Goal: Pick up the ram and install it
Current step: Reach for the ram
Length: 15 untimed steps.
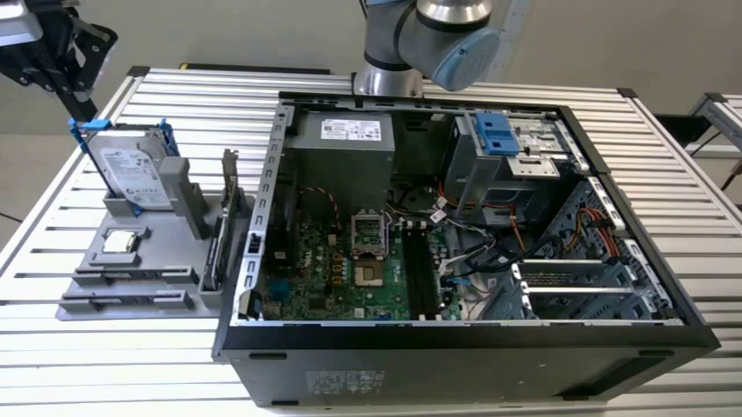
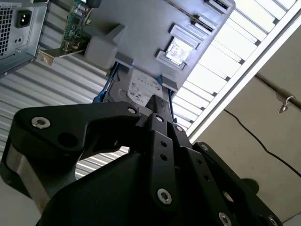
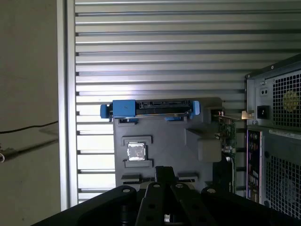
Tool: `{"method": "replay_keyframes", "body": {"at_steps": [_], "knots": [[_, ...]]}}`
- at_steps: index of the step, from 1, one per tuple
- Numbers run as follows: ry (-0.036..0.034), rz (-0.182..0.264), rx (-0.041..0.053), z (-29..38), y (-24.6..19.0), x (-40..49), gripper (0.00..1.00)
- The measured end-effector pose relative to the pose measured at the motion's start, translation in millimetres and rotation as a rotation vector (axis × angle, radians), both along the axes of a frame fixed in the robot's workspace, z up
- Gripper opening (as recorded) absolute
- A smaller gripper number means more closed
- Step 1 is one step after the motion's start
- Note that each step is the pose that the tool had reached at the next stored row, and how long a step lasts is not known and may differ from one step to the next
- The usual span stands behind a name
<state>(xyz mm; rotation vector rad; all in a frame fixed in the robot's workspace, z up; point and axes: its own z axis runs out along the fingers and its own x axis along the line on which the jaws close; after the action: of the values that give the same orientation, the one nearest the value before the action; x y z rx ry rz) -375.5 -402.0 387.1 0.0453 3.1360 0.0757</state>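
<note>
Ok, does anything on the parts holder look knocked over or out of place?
Nothing stands out. The hard drive stands upright in the gray holder, the expansion card stands on edge beside it, and the gripper hangs by the drive's top corner.

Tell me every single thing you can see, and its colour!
table: one, silver slats, under everything.
computer case: one, black, open, mid-table.
motherboard: one, green, inside the case.
parts holder: one, grey, at the exterior view's left of the case.
hard drive: one, silver in a blue frame, upright on the holder.
processor chip: one, silver, in a holder recess.
expansion card: one, green, standing at the holder's edge nearest the case.
arm: one, grey with a blue cap, behind the case.
gripper: one, black, by the hard drive's top.
</note>
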Motion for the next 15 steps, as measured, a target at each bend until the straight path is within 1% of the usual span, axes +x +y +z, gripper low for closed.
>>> {"method": "replay_keyframes", "body": {"at_steps": [5, 9, 15], "knots": [[0.0001, 0.000, 0.0001, -0.5, -0.7, 0.0, 0.00], [0.0004, 0.000, 0.0000, -0.7, -2.3, 0.0, 0.00], [0.0018, 0.003, 0.0000, -0.9, -8.8, 0.0, 0.00]]}}
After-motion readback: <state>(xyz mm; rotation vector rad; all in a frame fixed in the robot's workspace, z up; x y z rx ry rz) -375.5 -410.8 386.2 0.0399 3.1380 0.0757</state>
